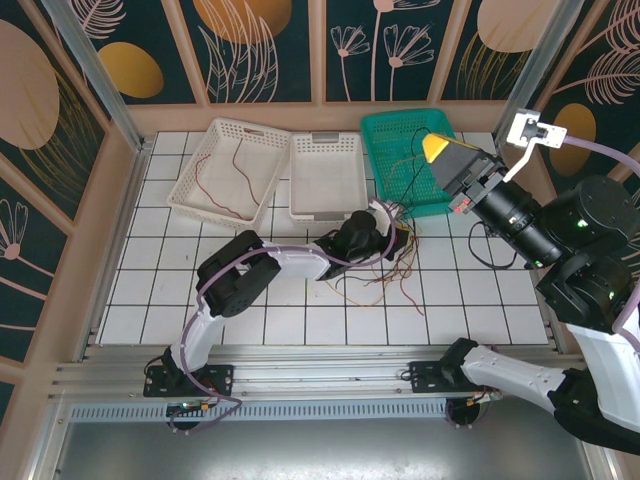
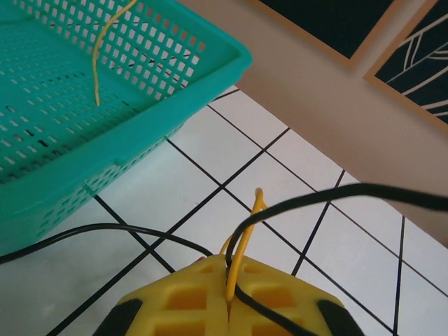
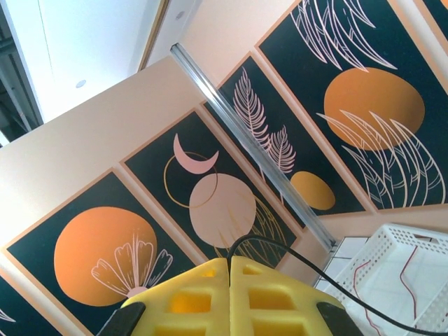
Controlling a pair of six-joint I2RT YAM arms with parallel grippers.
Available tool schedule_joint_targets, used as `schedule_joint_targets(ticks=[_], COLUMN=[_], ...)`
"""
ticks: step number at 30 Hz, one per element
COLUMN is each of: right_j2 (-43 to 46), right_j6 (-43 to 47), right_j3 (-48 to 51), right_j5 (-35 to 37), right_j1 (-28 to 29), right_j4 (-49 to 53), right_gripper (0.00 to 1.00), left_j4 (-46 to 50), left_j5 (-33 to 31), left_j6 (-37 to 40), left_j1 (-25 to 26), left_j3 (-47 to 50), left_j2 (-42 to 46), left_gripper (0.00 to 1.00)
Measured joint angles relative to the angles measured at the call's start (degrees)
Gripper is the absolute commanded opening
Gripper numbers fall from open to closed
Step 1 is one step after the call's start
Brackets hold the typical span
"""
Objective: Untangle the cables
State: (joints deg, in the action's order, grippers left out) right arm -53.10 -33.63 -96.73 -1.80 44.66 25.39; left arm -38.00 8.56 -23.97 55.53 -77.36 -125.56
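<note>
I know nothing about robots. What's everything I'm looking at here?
Large white perforated plastic basket: one, white, back left.
Thin red wires: two, red, inside that basket.
Smaller white plastic tray: one, white, back centre.
Green perforated plastic basket: one, green, back right.
Loose tangle of thin wires: one, red, black and yellow, on the tiles at centre.
White tiled table: one, white, under everything.
Left claw: one, yellow, shut on a yellow wire and a black wire.
Right claw: one, yellow, shut, raised near the green basket.
</note>
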Motion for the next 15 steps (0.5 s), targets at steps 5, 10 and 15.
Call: schedule_joint_targets(ticks=[5, 10, 15], right_j2=[1.3, 4.3, 7.4], right_j6=[0.1, 0.7, 3.2], right_j3=[0.2, 2.0, 4.3], right_j5=[1.4, 7.6, 15.8], right_j1=[0.0, 0.0, 0.0], right_j4=[0.1, 0.1, -0.5], right_gripper=[0.0, 0.0, 0.0], left_j4=[-2.5, -3.3, -3.3], left_j5=[0.0, 0.0, -0.3], left_j6=[-0.9, -2.1, -2.5], left_j1=[0.0, 0.0, 0.0], left_j3=[5.8, 17.5, 27.1], left_j2=[2.0, 11.6, 24.7], left_gripper=[0.0, 0.0, 0.0])
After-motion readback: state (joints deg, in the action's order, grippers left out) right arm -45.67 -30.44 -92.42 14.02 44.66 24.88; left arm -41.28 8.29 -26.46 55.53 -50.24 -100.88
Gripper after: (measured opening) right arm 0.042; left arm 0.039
